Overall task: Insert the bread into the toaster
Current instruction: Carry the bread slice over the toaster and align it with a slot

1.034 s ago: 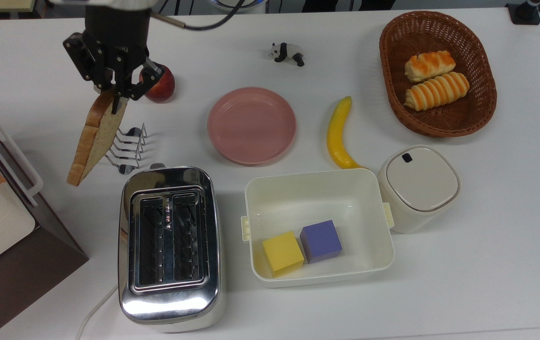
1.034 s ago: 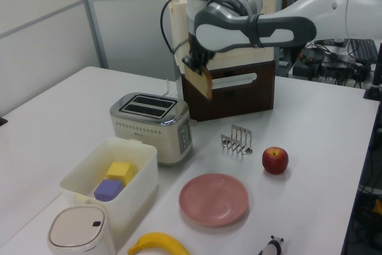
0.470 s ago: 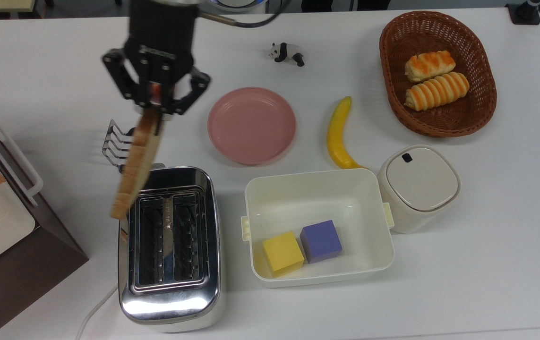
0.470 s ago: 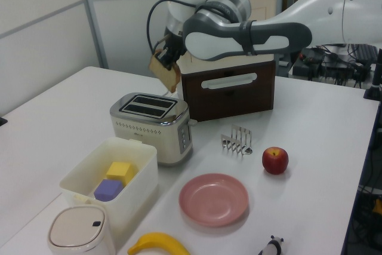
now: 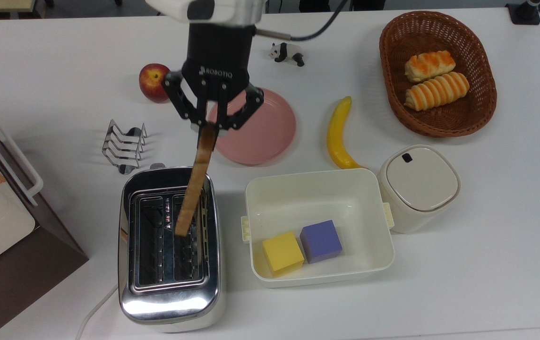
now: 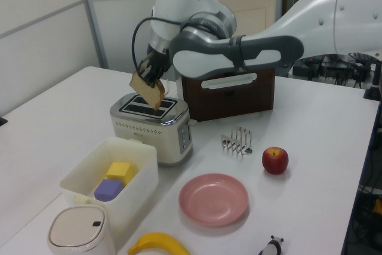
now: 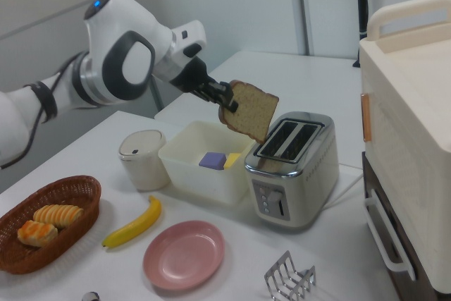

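Observation:
My gripper [image 5: 213, 126] [image 6: 147, 71] [image 7: 224, 96] is shut on the top edge of the bread [image 5: 197, 175] [image 6: 148, 91] [image 7: 251, 112], a thin light brown slice with a darker crust. The slice hangs tilted in the air above the toaster [image 5: 170, 245] [image 6: 153, 125] [image 7: 294, 167], a shiny chrome two-slot one with dark slots. In the top view the slice's lower end lies over the slot on the top view's right. The bread's lower edge stays clear above the toaster's top in the left and right views.
A wire toast rack [image 5: 124, 147], a red apple [image 5: 155, 82] and a pink plate [image 5: 262, 127] sit behind the toaster. A white bin [image 5: 319, 226] with two cubes stands beside it, then a lidded white jar [image 5: 418, 186], a banana [image 5: 338, 134] and a basket [image 5: 437, 73] of rolls. A brown and cream cabinet [image 5: 0, 212] flanks the toaster.
The gripper has carried the bread from beside the toast rack to the top view's right, ending over the toaster's slots. The apple, partly hidden earlier in the top view, is uncovered.

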You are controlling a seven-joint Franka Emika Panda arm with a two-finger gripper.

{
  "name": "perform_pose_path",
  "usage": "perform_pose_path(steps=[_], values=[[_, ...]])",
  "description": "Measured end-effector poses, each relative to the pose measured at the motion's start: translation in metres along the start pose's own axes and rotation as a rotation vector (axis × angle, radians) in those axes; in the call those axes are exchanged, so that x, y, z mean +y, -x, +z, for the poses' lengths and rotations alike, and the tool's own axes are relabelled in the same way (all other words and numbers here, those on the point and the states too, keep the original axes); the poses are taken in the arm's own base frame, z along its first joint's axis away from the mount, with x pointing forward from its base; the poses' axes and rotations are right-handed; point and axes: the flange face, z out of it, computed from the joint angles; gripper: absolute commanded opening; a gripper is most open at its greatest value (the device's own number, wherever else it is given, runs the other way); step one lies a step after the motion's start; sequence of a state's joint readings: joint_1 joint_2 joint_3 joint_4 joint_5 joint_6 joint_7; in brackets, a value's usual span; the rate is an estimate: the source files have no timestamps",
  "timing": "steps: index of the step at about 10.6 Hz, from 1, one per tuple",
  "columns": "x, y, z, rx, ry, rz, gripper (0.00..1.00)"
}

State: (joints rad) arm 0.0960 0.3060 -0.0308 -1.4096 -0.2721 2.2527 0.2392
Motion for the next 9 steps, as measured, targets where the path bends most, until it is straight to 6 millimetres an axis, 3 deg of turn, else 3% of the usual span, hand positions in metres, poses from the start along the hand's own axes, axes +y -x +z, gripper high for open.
perform_pose_path(steps=[4,9], values=[[-0.002,0.003,0.029,0.025,-0.009,-0.003,0.00],[0.010,0.003,0.033,0.024,0.001,0.010,0.00]])
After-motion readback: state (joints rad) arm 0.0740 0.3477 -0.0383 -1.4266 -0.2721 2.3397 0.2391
